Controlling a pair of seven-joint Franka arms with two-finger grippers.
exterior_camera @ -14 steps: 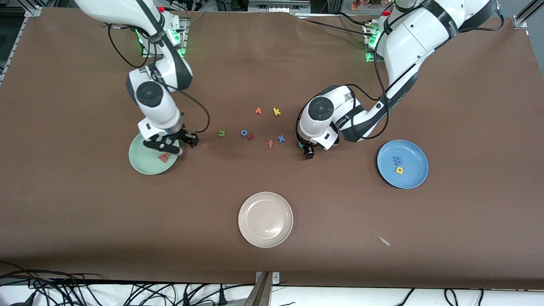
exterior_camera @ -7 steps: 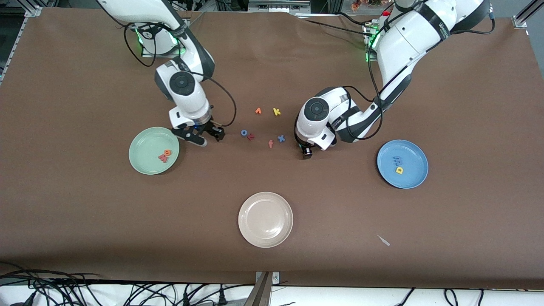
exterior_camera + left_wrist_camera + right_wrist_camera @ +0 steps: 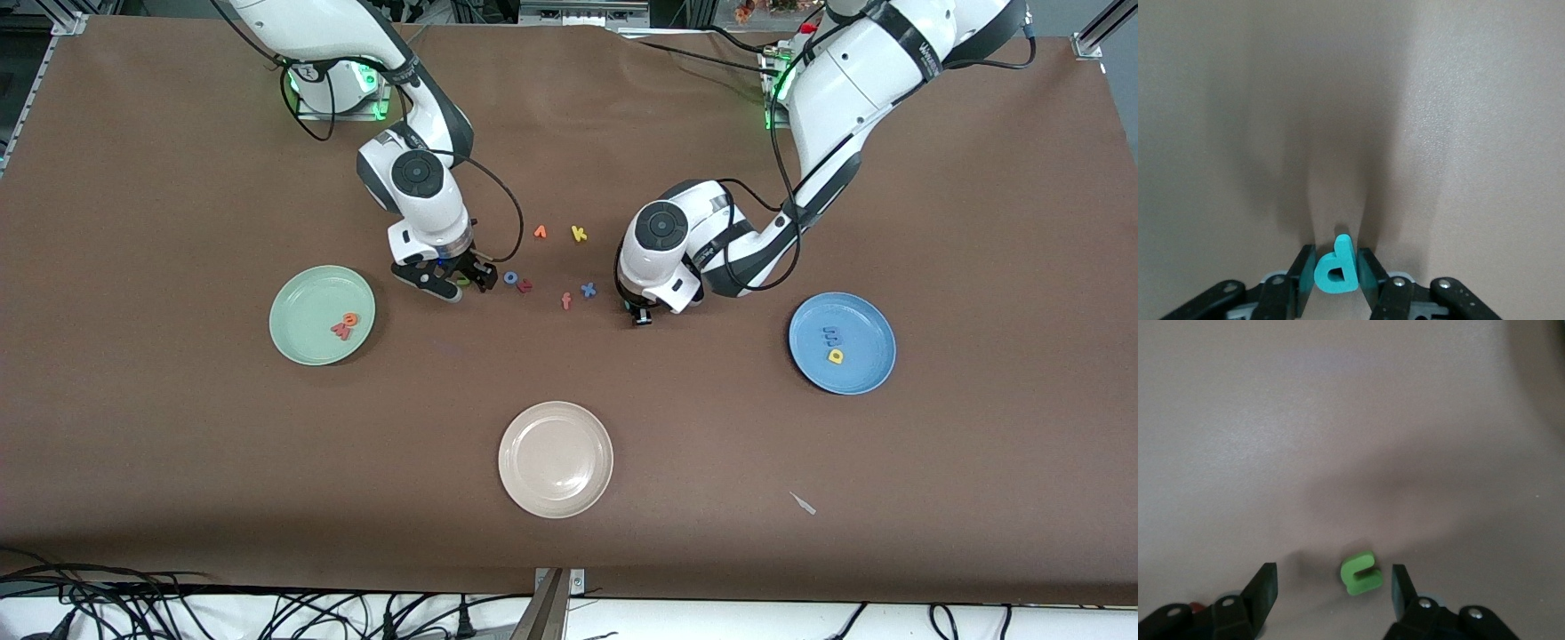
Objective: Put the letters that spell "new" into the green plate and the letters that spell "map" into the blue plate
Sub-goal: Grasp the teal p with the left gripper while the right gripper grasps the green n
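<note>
**Teal p pinched, green n framed between spread fingers**

The left gripper [image 3: 1336, 280] was down at the table with its fingers clamped on the teal p [image 3: 1336, 267], one pad on each flat side; in the front view it sat at about the blue x's [image 3: 588, 289] four o'clock, between the loose letters and the blue plate [image 3: 871, 373]. That plate already carried the blue m [image 3: 831, 335] and, at the m's six o'clock, the yellow a [image 3: 836, 356], both well inside the rim.

The right gripper [image 3: 1335, 590] was low over the brown cloth with its fingers spread apart, the green n [image 3: 1360, 573] lying on the table between them and touching neither. The blue o [image 3: 510, 277] lay just beside that gripper, toward the left arm's end of the table, with a small salmon letter [image 3: 525, 285] touching it or nearly so.

The green plate [image 3: 302, 293] held the orange e [image 3: 351, 317] and the salmon-red w [image 3: 341, 332], close together near the rim on the side toward the letters.

The salmon f [image 3: 566, 301] lay at the x's eight o'clock; the orange v-shaped letter [image 3: 540, 232] and the yellow k [image 3: 579, 234] lay side by side, farther from the front camera. The cream-white plate [image 3: 524, 480] stood alone at the cluster's six o'clock, with bare cloth all round it out to the table edges but for a small white scrap.
</note>
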